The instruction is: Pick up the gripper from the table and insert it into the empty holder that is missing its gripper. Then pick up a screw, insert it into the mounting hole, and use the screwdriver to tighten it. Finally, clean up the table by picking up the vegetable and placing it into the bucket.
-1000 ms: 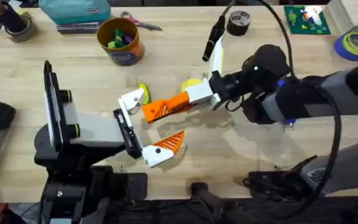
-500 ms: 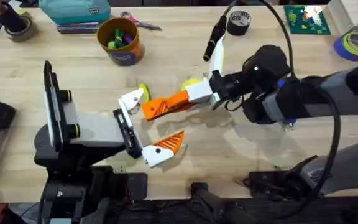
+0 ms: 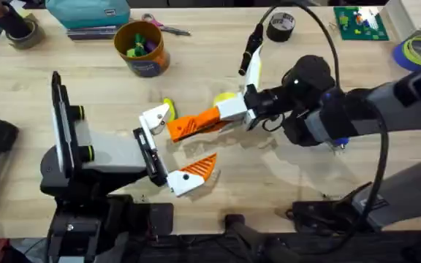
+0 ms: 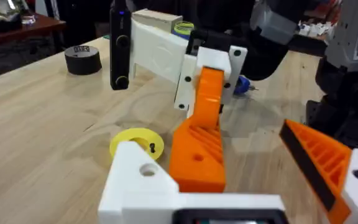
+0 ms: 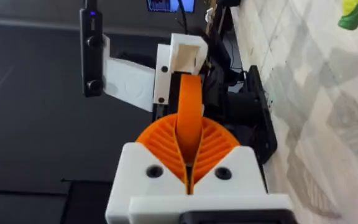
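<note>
The right arm's white two-finger gripper (image 3: 218,117) reached in from the right-hand side of the pale wooden worktop (image 3: 305,186) toward its middle. Its orange ribbed pads (image 5: 160,146) were pressed together on the small orange ribbed wedge-shaped gripper fingertip (image 3: 188,126), which stuck out lengthwise beyond them. The free end of that orange wedge lay right against the bare white angular plastic holder (image 3: 156,117) of the left arm's claw. In the left wrist view the wedge (image 4: 199,158) sat just beside that holder (image 4: 143,177), and whether it was seated in it could not be told. The left arm's gripper (image 3: 181,142) stood near the front edge, left of the middle. Its two fingers were spread wide apart and held nothing: one was the bare holder, and the other white base already carried its own orange ribbed pad (image 3: 198,168). The small yellow toy corn cob with a green end (image 3: 168,105) lay on the worktop just behind the holder. A flat yellow ring-shaped disc (image 4: 137,142) lay near it, partly hidden by the right gripper in the overhead view. The orange-yellow cylindrical bucket with a dark label (image 3: 142,48), with colourful toy pieces in it, stood upright near the far edge, left of the middle and well apart from both grippers. A black tape roll (image 3: 281,26) lay by the far edge to the right of the middle, and a blue tape roll (image 3: 419,51) sat at the far right corner.
</note>
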